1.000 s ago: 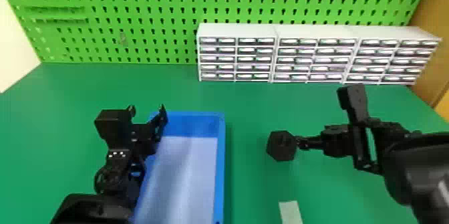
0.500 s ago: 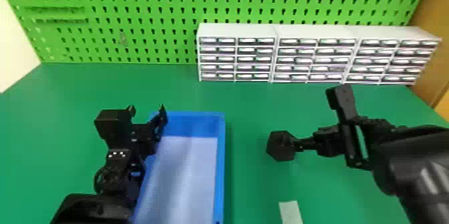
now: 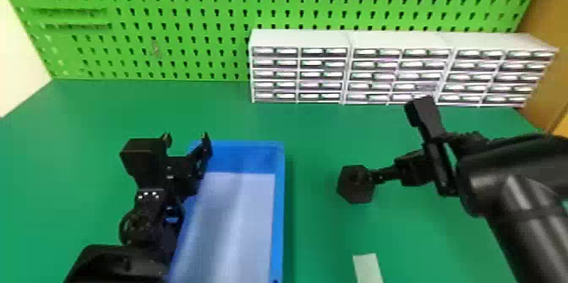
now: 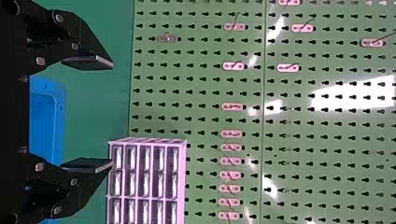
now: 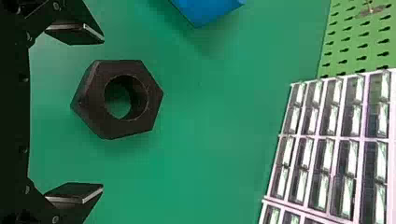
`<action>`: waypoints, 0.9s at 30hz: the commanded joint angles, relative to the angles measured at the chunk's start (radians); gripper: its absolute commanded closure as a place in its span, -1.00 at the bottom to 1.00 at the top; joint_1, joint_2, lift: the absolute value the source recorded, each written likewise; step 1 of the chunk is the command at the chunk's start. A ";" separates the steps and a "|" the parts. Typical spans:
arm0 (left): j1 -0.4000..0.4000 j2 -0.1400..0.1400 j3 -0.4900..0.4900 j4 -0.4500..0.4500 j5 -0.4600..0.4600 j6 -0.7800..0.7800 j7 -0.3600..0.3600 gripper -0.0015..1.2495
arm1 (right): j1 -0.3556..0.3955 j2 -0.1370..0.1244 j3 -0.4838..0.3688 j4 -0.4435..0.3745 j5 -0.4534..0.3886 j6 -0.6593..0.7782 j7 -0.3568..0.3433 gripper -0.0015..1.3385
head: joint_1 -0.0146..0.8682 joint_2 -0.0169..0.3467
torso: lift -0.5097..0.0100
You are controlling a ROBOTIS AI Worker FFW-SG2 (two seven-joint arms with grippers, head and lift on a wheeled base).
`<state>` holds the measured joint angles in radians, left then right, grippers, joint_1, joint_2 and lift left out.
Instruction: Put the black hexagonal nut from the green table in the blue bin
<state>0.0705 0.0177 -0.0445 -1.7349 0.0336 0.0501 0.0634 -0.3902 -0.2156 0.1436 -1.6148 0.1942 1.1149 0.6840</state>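
Right tool (image 3: 374, 175) nearer the nut (image 3: 354, 191).

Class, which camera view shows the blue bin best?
The head view: it shows the blue bin with its floor and rim, though the left arm hides some of it. The left wrist view shows part of one end; the right wrist view, a corner.

Left gripper (image 3: 186, 138) open, fingers well apart, part of blue bin (image 4: 58, 100), green table (image 4: 88, 112), drawer unit (image 4: 147, 140), pegboard (image 4: 201, 84) with hooks (image 4: 233, 66)
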 commanded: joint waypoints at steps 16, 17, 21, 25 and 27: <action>-0.001 0.001 -0.002 0.000 -0.003 0.000 0.001 -0.19 | -0.176 0.058 0.048 0.288 0.160 -0.056 0.097 -0.73 | 0.52 -0.59 | 0.59; -0.001 0.001 -0.002 0.000 -0.003 0.000 0.000 -0.19 | -0.180 0.061 0.053 0.300 0.162 -0.061 0.097 -0.73 | 0.52 -0.59 | 0.59; -0.001 0.001 -0.002 0.000 -0.004 -0.001 0.001 -0.19 | -0.205 0.068 0.070 0.351 0.165 -0.078 0.097 -0.73 | 0.52 -0.59 | 0.59; -0.003 -0.001 -0.003 0.000 -0.006 -0.001 0.000 -0.19 | -0.223 0.074 0.077 0.389 0.171 -0.093 0.097 -0.73 | 0.52 -0.59 | 0.59; -0.003 0.001 -0.003 0.000 -0.006 0.000 0.000 -0.19 | -0.234 0.078 0.083 0.406 0.177 -0.098 0.097 -0.73 | 0.52 -0.59 | 0.59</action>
<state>0.0683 0.0183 -0.0465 -1.7349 0.0288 0.0503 0.0632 -0.6054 -0.1445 0.2176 -1.2427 0.3629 1.0274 0.7807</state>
